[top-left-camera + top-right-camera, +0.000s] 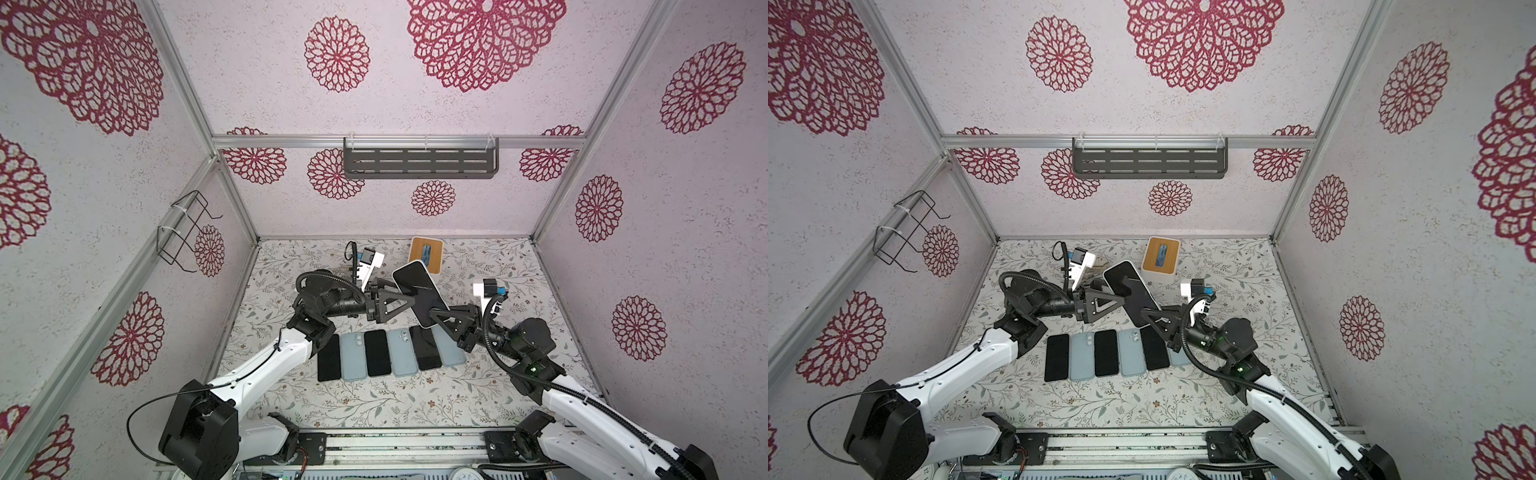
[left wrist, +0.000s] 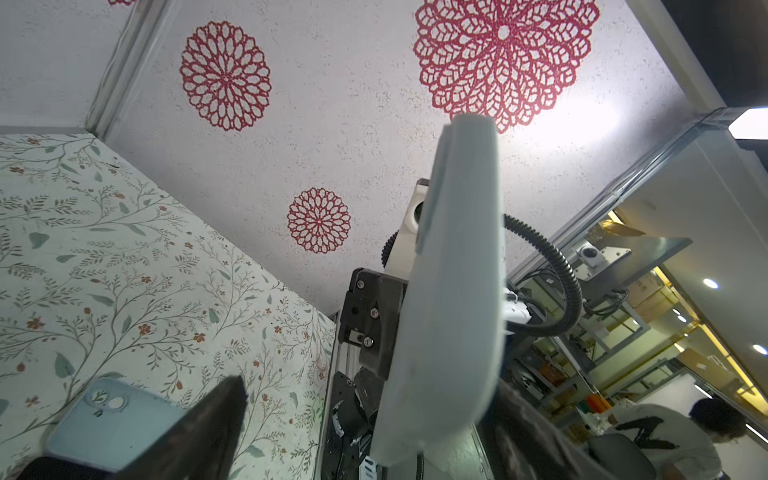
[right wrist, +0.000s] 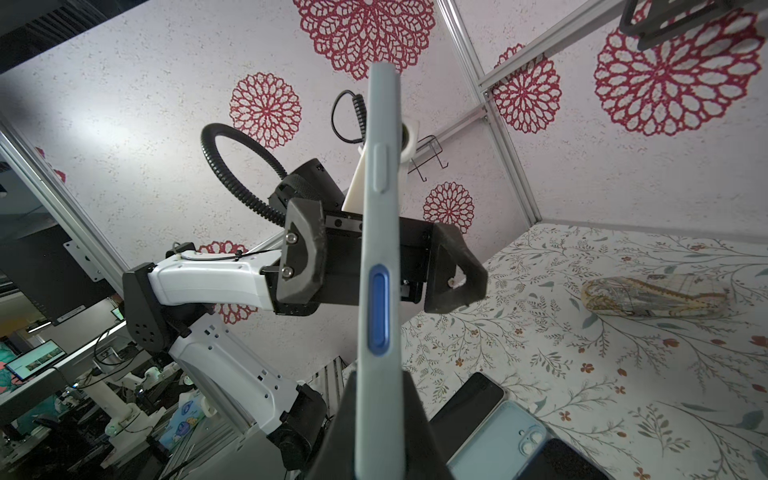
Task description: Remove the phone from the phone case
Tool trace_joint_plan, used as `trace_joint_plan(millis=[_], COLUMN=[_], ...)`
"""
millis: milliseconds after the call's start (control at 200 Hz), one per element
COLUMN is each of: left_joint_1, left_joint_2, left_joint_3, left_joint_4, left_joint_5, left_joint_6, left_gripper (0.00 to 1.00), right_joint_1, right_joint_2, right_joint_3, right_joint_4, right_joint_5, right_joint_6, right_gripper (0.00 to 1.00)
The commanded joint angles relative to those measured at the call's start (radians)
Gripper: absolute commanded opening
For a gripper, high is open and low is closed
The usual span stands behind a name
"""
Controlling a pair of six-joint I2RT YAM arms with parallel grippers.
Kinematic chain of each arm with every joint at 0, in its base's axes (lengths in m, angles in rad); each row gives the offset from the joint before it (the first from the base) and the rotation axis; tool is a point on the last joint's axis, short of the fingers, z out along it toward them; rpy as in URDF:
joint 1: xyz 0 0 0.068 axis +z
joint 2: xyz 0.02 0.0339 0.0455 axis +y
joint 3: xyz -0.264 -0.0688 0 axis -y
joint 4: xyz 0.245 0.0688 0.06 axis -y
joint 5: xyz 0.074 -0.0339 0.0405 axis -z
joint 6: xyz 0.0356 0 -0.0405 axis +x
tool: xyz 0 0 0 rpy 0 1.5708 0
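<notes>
Over the table, in the middle of a top view, the phone sits in its phone case, up in the air. The right gripper pinches the low end tight. The left gripper is wide open, one finger on each side. If it pulls hard, the phone could slip and fall.

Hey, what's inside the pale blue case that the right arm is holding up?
A phone fills the case: its dark screen faces up in both top views. Its back and sides are hidden by the case, and the right gripper covers part of one end.
</notes>
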State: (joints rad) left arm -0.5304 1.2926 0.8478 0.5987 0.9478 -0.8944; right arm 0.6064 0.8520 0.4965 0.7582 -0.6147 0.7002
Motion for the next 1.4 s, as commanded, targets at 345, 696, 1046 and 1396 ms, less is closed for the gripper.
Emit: trace_joint_plan(millis=[345,696,1046,1396], left_joint_1=[-0.019,-0.028,-0.037,-0.297], left_joint_2=[0.034,0.042,-0.146,-0.322], left_joint_3=[0.056,0.071,0.085,0.071], left_joint_4=[0.099,0.096,-0.158,-0.313], left_joint_5=[0.092,0.124,-0.236,-0.994], left_joint_6=[-0.080,-0.098,-0.014,0.019], left_gripper=[0.52,0.20,0.00,0.00], right_joint_1=[-0.002,-0.003,0.001,0.106], right_joint_2=[-0.015,-0.017,-0.056,0.026], right_joint_3=[-0.006,-0.005,-0.040,-0.126], right_joint_4=[0.173,0.145,0.168,0.468], right_joint_5=[-0.033,-0.034,0.077,0.267], right_joint_6=[0.027,0.014,0.056,0.121], right_gripper=[0.00,0.00,0.78,0.83])
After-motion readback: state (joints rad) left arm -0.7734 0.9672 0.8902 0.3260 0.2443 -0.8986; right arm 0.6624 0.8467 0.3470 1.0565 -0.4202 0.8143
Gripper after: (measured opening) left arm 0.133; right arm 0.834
